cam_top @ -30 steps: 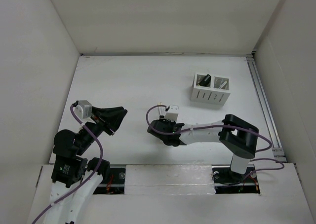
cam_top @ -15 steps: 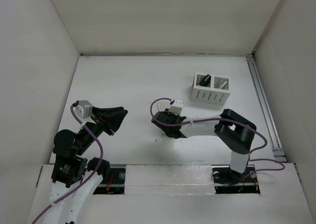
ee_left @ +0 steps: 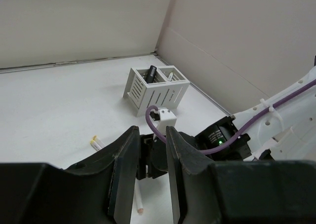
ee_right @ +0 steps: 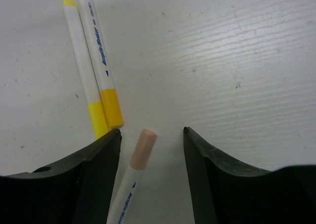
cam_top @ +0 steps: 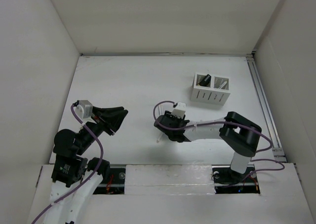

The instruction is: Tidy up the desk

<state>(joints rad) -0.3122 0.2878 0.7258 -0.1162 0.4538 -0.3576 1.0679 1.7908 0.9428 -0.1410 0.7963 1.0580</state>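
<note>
**Pinch the peach-capped marker, then off to the holder**

Leave the left gripper (ee_left: 151,135) hovering over the near-left of the tabletop (cam_top: 133,81), parted by a narrow slot and holding nothing. Work with the right gripper (ee_right: 150,140): spread wide, empty, down close to the white surface, straddling the peach-capped marker (ee_right: 132,177). Square up to the barrel before closing, given the slant between the jaws; otherwise expect a twist out of the pinch. Mind the two yellow-capped markers (ee_right: 101,71) just beyond one finger, lying side by side; avoid nudging them. Farther back, near the rail (cam_top: 261,100), aim for the white slotted pen holder (cam_top: 211,90). In one compartment, a black cylindrical item (cam_top: 205,79) standing tilted; in the other, something pale and slim, too small to name. Probably room in both.
</note>
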